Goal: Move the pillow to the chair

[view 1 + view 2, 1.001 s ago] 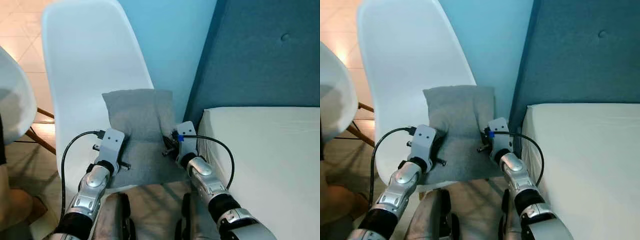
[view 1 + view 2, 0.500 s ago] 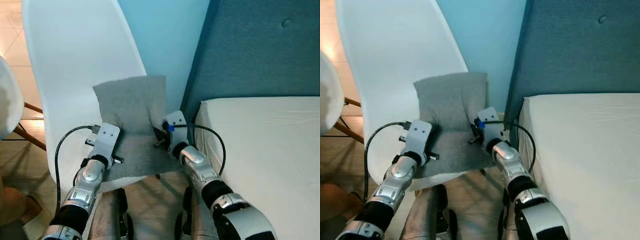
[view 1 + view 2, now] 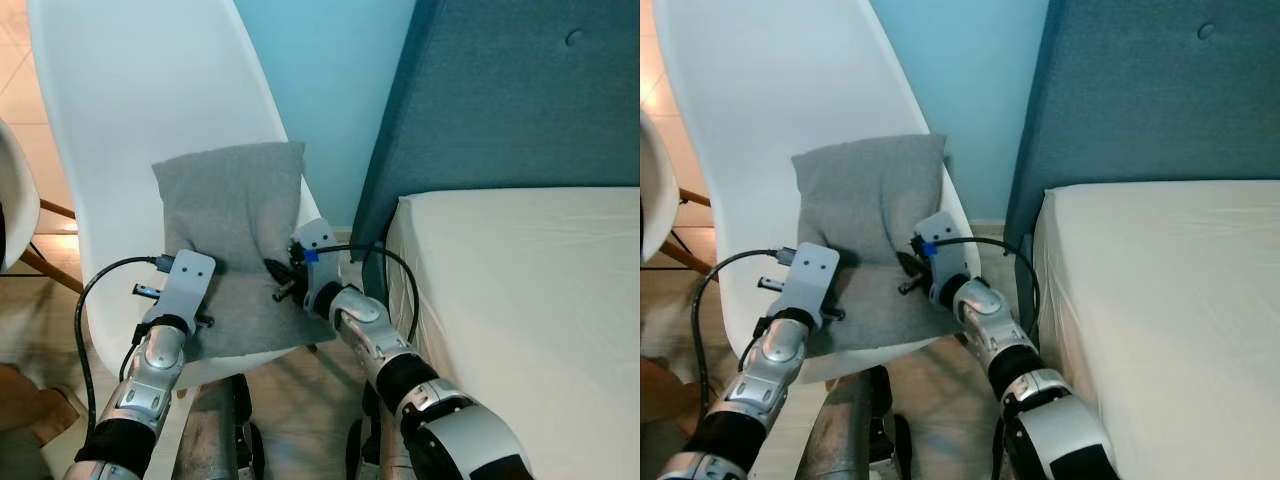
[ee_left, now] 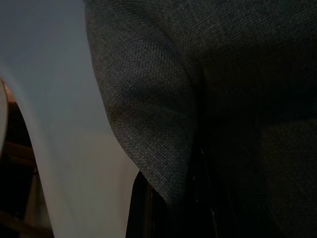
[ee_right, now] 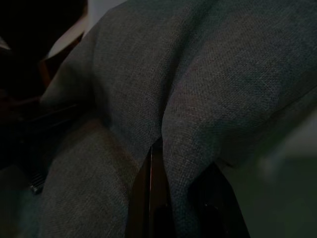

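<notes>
Pillow (image 3: 232, 245) | propped on chair (image 3: 150, 100) seat against backrest | pinched at its sides by left tool (image 3: 207, 272) and right tool (image 3: 272, 272) | judged soft, light, best gripped by fabric edges

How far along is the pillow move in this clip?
Mostly done: the grey pillow is over the white chair seat, against its backrest. In hand: left end effector and right end effector grip its sides. Left: release and pull back.

Grey woven pillow (image 3: 232, 215), white chair (image 3: 150, 100), teal headboard (image 3: 500, 95) (tufted), cream mattress (image 3: 520, 300)
</notes>
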You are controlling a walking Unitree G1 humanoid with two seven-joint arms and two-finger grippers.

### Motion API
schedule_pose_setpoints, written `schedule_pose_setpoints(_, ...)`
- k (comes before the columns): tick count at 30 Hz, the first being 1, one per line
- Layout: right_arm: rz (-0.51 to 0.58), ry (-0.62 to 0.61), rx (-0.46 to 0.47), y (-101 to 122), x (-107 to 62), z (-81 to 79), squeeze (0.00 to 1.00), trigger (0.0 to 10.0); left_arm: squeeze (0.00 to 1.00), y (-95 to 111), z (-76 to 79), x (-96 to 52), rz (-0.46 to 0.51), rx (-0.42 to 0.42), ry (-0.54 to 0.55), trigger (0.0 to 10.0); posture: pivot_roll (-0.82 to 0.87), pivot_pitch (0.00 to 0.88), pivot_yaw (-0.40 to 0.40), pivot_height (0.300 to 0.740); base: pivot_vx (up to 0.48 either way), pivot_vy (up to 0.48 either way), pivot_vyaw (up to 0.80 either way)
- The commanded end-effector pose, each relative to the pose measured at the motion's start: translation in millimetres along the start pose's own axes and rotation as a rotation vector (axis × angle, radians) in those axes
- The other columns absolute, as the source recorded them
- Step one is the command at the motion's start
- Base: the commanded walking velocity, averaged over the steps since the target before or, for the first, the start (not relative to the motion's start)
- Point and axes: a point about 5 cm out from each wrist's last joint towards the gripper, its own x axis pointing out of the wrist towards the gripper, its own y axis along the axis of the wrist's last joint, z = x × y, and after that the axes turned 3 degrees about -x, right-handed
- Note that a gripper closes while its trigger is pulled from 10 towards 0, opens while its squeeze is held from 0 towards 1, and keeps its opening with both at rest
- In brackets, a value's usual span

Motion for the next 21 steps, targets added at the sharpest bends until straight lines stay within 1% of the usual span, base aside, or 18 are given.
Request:
schedule_pose_setpoints(1, -0.043, -0.044, -0.004, -17.6, -15.7, 13.8, 0.0, 10.0, 0.16, -33.3, -71.6, -5.9, -0.175, 0.054, 0.33, 10.0, 0.08, 0.36, -0.048, 0.591, 0.0, 0.0, 0.0)
schedule_pose_setpoints(3, -0.05, -0.043, -0.013, -18.3, -15.1, 12.6, 0.0, 10.0, 0.16, -33.2, -71.6, -5.9, -0.173, 0.055, 0.329, 10.0, 0.08, 0.361, -0.048, 0.591, 0.0, 0.0, 0.0)
schedule_pose_setpoints(4, -0.063, -0.066, -0.026, -19.2, -14.2, 12.8, 0.36, 10.0, 0.46, -32.0, -70.6, -5.9, -0.166, 0.053, 0.325, 10.0, 0.08, 0.362, -0.047, 0.591, 0.0, 0.0, 0.0)
schedule_pose_setpoints(5, -0.067, -0.074, -0.028, -19.3, -14.0, 13.3, 0.36, 10.0, 0.46, -31.5, -70.2, -5.8, -0.164, 0.049, 0.324, 10.0, 0.08, 0.362, -0.047, 0.591, 0.0, 0.0, 0.0)
schedule_pose_setpoints(6, -0.063, -0.08, -0.023, -18.8, -13.8, 13.6, 1.0, 10.0, 0.79, -31.3, -70.0, -5.8, -0.163, 0.045, 0.324, 10.0, 0.08, 0.361, -0.046, 0.591, 0.0, 0.0, 0.0)
schedule_pose_setpoints(7, -0.057, -0.081, -0.016, -18.1, -13.6, 13.7, 1.0, 10.0, 1.0, -31.0, -69.7, -5.8, -0.161, 0.032, 0.322, 10.0, 0.08, 0.362, -0.045, 0.591, 0.0, 0.0, 0.0)
schedule_pose_setpoints(15, -0.024, -0.061, -0.001, -12.1, -11.2, 13.2, 1.0, 10.0, 1.0, -32.3, -72.7, -7.2, -0.163, 0.021, 0.323, 10.0, 0.09, 0.354, -0.04, 0.591, 0.0, 0.0, 0.0)
schedule_pose_setpoints(21, -0.022, -0.067, -0.011, -12.4, -12.6, 15.5, 1.0, 10.0, 1.0, -32.6, -76.2, -7.6, -0.166, 0.012, 0.333, 10.0, 0.09, 0.344, -0.042, 0.591, 0.0, 0.0, 0.0)
